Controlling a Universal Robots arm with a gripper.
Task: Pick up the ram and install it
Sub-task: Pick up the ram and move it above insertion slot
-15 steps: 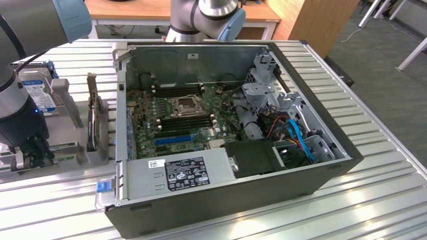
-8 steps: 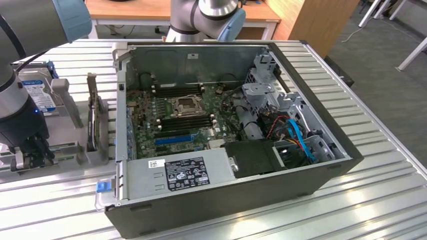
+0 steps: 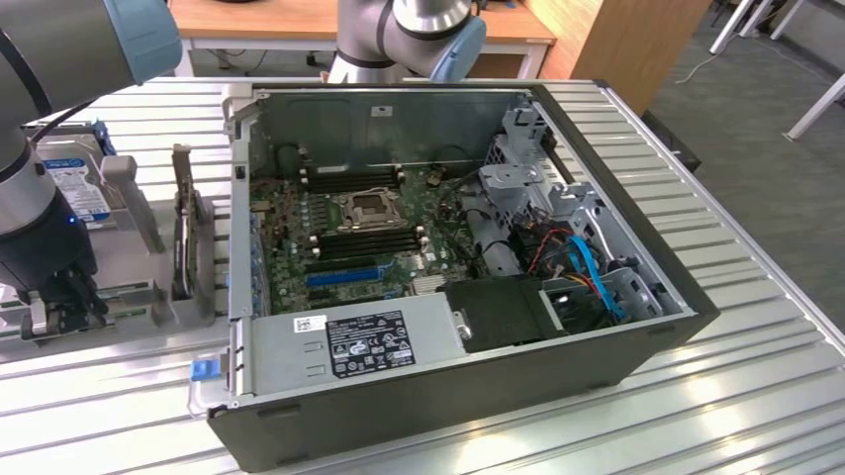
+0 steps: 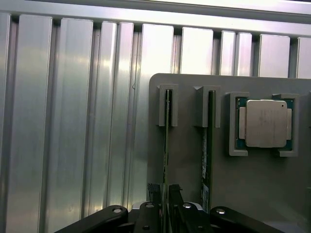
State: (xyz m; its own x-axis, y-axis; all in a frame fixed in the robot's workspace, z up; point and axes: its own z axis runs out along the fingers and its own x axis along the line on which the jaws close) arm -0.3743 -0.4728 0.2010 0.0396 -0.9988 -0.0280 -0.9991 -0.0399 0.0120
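Straddling the ram (image 4: 166, 141) (edge-up in the grey holder (image 4: 185, 165)) with the end effector (image 4: 164, 191); cannot tell whether pinching.

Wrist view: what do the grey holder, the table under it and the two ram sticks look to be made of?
The grey holder looks like matte plastic, perhaps printed: flat tone, no glare. The table looks like bare ribbed metal, likely aluminium: bright streaked reflections. The ram sticks, seen edge-on, look like green circuit board; their finish is hard to judge.

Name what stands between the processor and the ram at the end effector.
Another thin green board on edge in its slot, in the wrist view.
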